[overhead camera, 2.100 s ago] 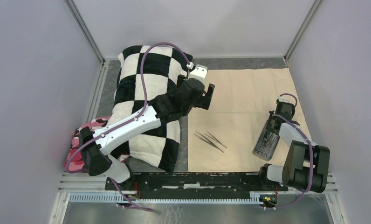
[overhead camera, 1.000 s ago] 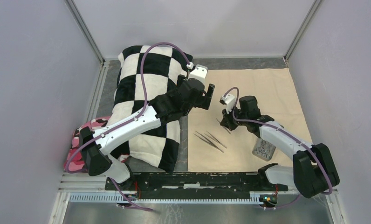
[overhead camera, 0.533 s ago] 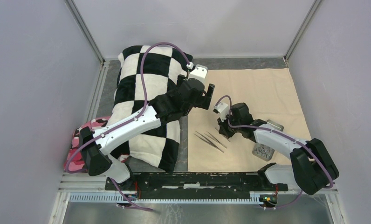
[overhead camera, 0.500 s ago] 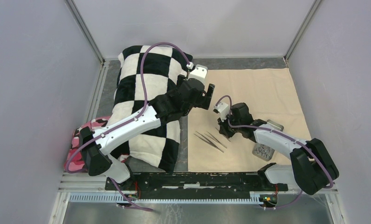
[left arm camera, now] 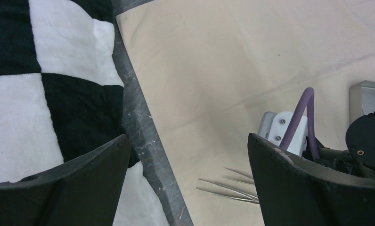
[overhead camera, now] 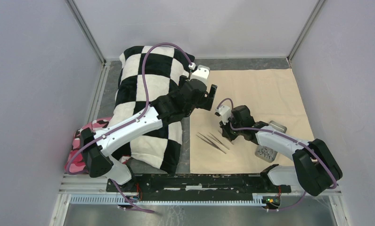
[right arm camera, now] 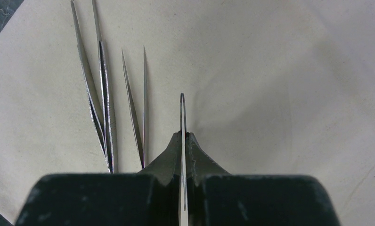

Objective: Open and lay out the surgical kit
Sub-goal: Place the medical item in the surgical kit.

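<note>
The beige cloth wrap (overhead camera: 261, 89) lies spread flat on the table. Two thin steel tweezers (overhead camera: 213, 141) lie on its near left part, also seen in the right wrist view (right arm camera: 103, 94) and the left wrist view (left arm camera: 228, 190). My right gripper (overhead camera: 226, 132) is low over the cloth just right of them, shut on a thin steel instrument (right arm camera: 182, 113) seen edge-on. The grey metal tray (overhead camera: 266, 153) sits at the near right, partly hidden by my right arm. My left gripper (overhead camera: 210, 98) hovers open and empty over the cloth's left edge.
The black-and-white checkered pillow (overhead camera: 143, 94) lies left of the cloth under my left arm. A pink camouflage cloth (overhead camera: 89, 136) sticks out at its near left. Grey walls close the table on three sides.
My right arm has left the tray at the right and swung left across the cloth with the thin steel instrument, then come down beside the tweezers. The left arm has not moved.
</note>
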`<state>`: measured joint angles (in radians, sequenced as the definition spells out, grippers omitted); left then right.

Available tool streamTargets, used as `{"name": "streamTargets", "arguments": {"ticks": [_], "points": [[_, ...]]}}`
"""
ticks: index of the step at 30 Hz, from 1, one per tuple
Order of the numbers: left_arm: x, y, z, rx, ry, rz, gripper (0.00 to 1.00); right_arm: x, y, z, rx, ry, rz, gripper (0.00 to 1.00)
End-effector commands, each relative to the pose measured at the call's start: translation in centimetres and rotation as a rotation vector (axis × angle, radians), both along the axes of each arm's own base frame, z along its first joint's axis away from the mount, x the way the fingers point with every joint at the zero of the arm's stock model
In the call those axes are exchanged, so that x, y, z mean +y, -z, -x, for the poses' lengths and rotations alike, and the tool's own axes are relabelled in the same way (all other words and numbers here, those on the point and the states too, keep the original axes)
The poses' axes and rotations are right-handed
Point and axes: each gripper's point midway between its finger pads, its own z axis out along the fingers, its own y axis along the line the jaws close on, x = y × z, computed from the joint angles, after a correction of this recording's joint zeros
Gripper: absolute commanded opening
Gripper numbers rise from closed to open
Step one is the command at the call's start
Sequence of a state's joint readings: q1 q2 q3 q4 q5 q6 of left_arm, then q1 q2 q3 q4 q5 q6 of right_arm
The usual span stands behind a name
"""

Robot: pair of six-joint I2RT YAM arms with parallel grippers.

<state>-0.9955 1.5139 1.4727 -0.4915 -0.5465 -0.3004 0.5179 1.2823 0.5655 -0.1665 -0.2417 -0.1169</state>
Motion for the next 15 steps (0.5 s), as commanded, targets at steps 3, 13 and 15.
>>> {"name": "streamTargets", "arguments": {"ticks": [3,13,15], "points": [[-0.27,-1.07,-0.42,-0.036,0.01,0.003,1.0,0.93,0.1,-0.26,-0.011,-0.012,-0.009,0.04],[-0.25,-1.17,-0.41,-0.038,0.009,0.005,1.0,1.11,0.34,-0.55,-0.012,-0.024,0.021,0.08],[-0.2,-1.15,-0.41,-0.038,0.009,0.003,1.0,1.11,0.59,-0.49,-0.007,-0.028,0.03,0.1]]}}
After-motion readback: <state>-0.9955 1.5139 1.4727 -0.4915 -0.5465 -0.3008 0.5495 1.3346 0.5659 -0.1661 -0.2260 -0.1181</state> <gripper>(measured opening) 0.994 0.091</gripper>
